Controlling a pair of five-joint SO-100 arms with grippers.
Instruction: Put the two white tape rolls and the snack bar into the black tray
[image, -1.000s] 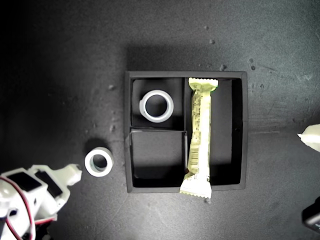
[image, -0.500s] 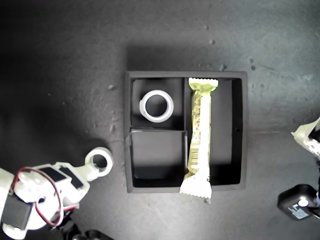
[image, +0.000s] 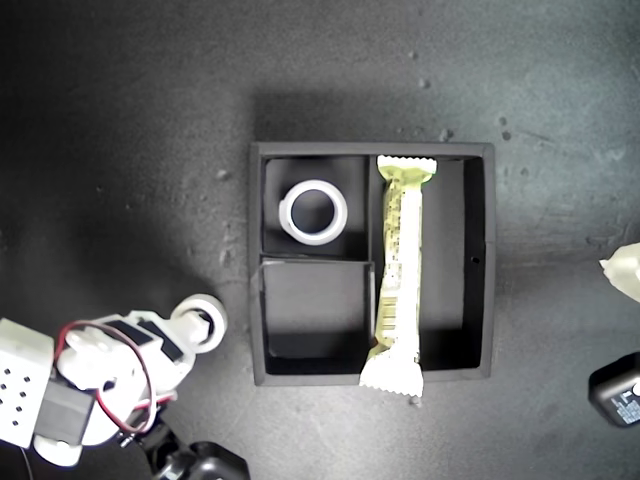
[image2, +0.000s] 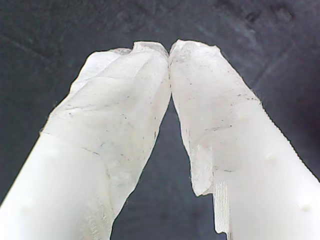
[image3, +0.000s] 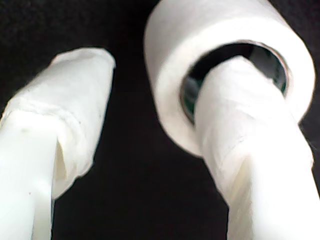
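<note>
A black tray (image: 258, 250) sits mid-table. One tape roll (image: 313, 211) lies in its small far compartment; the snack bar (image: 398, 280) lies along the long compartment, its near end over the wall. The smaller roll (image: 204, 318) rests outside, at the exterior view's left. My second gripper (image3: 160, 90) is spread, one finger (image3: 240, 120) through the roll's hole. My first gripper (image2: 169, 47), probably the white tip at the exterior view's right edge, has its tips touching, holding nothing.

second gripper (image3: 150, 90): our jaws stand apart, one finger (image3: 240, 125) threaded through a roll's hole, the other outside it | second arm (image: 100, 375): at the exterior view's lower left, reaching toward that view's right | first gripper (image2: 169, 50): tips meet, nothing between | first arm: only a tip shows at the exterior view's right edge
</note>
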